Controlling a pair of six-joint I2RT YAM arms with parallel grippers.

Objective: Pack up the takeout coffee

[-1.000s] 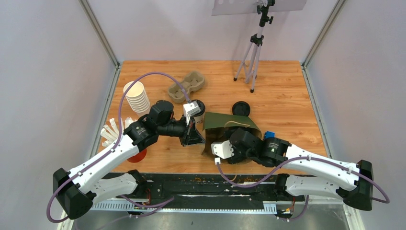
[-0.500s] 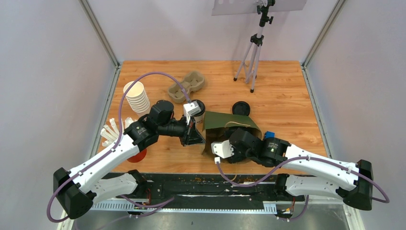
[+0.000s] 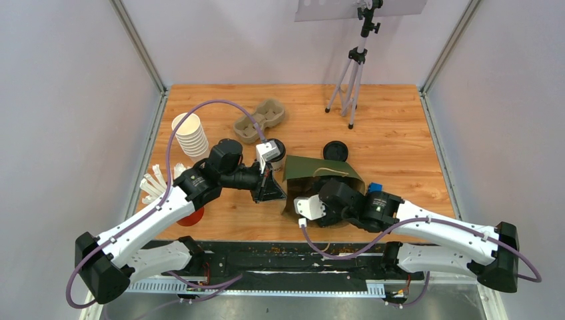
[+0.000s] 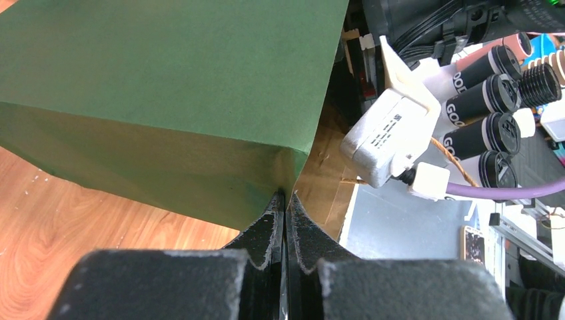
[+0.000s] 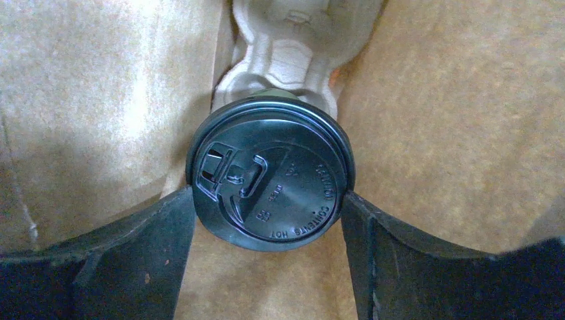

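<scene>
Brown bag (image 5: 100, 80) walls and pulp tray (image 5: 293, 27) crowd the lidded cup (image 5: 270, 180).

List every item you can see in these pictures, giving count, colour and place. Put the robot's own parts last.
black-lidded paper cup: one, round black plastic lid, inside the bag, over a carrier.
other round black lids: two; one beside the left wrist, one behind the bag; cup sides unclear.
dark green paper bag: one, brown inside, table centre.
moulded pulp cup carrier: two, grey-brown; one on the table at the back, left of centre, one inside the bag.
stack of lidless white cups: one, left.
red cup of white sticks: one, near left.
tripod: one, far right.
wooden table: one, orange-brown.
left gripper: jaws pinching the bag's edge.
right gripper: jaws against the lid's sides.
</scene>
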